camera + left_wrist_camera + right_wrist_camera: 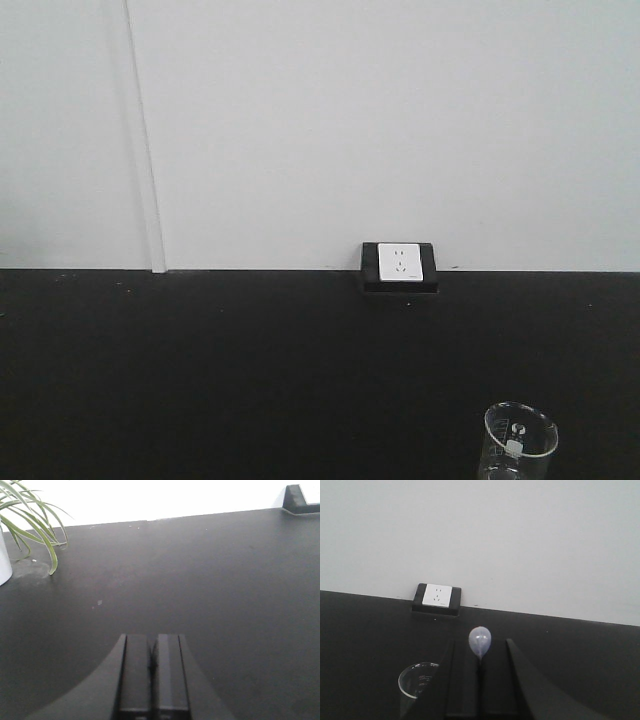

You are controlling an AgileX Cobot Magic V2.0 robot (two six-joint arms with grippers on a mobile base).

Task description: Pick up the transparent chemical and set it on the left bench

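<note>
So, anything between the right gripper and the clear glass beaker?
Nothing visible between them. The clear glass beaker stands beside the right gripper, partly behind its finger. A pale bulb shows at the gripper's tip.

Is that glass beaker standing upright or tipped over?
Upright: the beaker stands on the black bench, its round open rim facing up.

Clear beaker (519,445) upright on black benchtop (250,380), white grad marks

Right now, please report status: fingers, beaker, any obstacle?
Left gripper fingers together, empty. Right gripper fingers together, pale blob at tips, unclear what. Beaker upright on bench, not held, beside right gripper. Nothing between.
</note>
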